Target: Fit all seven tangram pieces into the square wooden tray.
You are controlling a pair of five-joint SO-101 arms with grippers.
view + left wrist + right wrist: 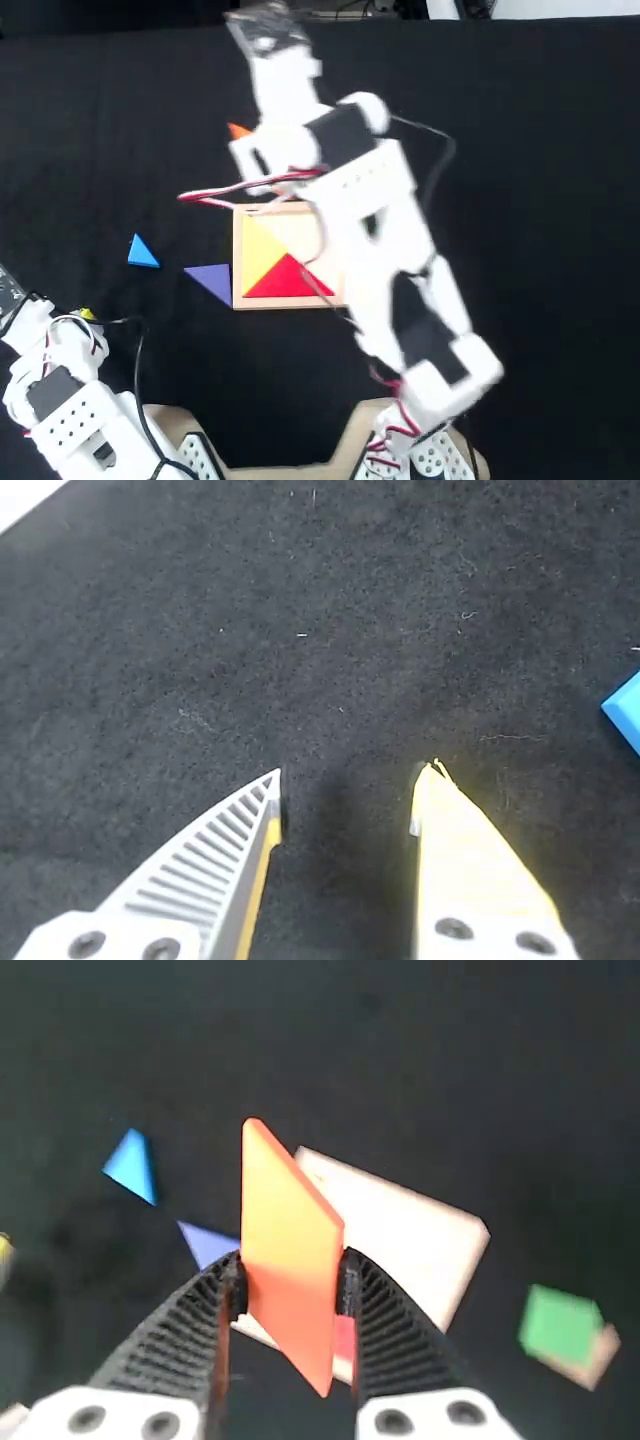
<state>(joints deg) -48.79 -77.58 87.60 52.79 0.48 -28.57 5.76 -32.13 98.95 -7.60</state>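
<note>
Orange piece [285, 1210] sits edge-up, pinched in the right gripper [290, 1268], raised near the tray's [238, 275] far-left corner. Level it and match the gap's angle before lowering. Left gripper [350, 780] gapes, empty.

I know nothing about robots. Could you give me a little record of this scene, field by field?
right hand: shut on orange piece, lifted off the cloth
left hand: open, empty, over black cloth
tray: holds yellow triangle and red triangle
loose on cloth: blue triangle, purple triangle, green piece
</note>
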